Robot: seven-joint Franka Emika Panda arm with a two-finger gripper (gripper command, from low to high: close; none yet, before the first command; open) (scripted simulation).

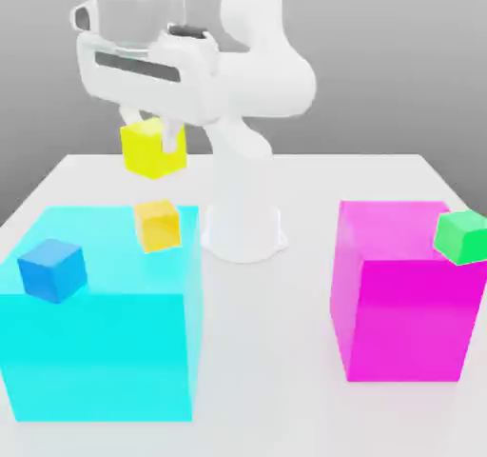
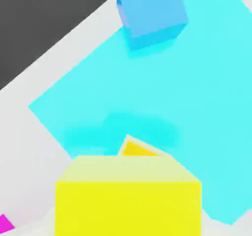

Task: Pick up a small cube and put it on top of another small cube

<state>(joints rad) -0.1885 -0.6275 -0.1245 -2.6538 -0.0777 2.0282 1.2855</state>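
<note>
The claw (image 1: 152,133) is clamped on the lemon-yellow cube (image 1: 152,149), carried in the air directly above the amber cube (image 1: 158,225) on the cyan block (image 1: 105,350), so the transport step is under way and the next move likely calls for a straight, aligned descent before release.

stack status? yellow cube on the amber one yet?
Not yet. Done: the end effector is shut on the lemon-yellow cube, lifted off any surface. In hand: cube hangs above the amber cube on the cyan block. Left: lower, set it on top, release.
</note>
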